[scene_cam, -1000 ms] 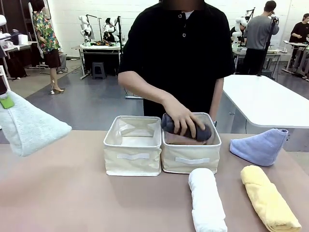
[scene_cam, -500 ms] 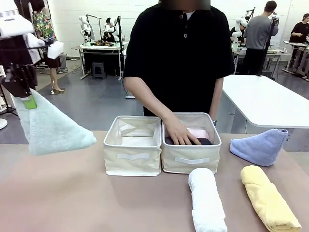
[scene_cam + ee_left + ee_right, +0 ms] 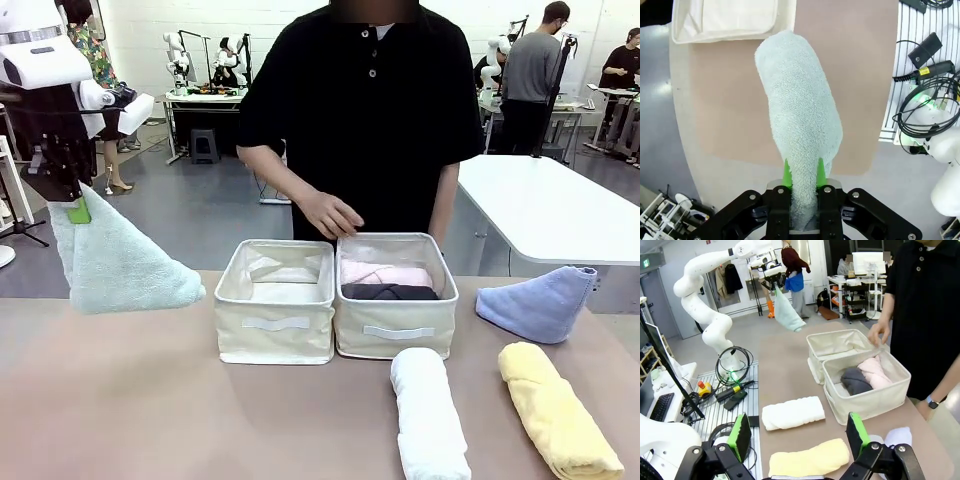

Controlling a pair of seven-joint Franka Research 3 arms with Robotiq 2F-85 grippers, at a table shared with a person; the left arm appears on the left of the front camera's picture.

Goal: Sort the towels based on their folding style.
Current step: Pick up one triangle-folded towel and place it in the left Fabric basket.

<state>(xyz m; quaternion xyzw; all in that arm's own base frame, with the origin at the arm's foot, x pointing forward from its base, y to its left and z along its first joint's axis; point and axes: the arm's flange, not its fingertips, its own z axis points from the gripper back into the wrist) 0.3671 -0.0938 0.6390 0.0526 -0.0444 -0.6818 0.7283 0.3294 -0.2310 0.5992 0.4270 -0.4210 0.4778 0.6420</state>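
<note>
My left gripper [image 3: 76, 208] is shut on the tip of a pale green-grey cone towel [image 3: 120, 268], which hangs in the air left of the bins. In the left wrist view the same towel [image 3: 800, 110] droops from between the green pads [image 3: 786, 175]. A pale pink roll [image 3: 385, 272] and a dark grey roll [image 3: 390, 291] lie in the right bin [image 3: 395, 345]. A white roll [image 3: 428, 415] and a yellow roll [image 3: 555, 410] rest on the table near me, and a light blue cone towel [image 3: 540, 300] lies at the right. My right gripper [image 3: 797, 435] is open above the near edge of the table.
The left cream bin [image 3: 275, 340] holds nothing. The person stands behind the bins with one hand [image 3: 330, 213] hovering above them. Bare brown tabletop lies left of the bins. A white table [image 3: 550, 205] stands at the back right.
My left arm has carried the green-grey towel to the right, closer to the bins. The person's hand has left the dark grey roll in the right bin and lifted away.
</note>
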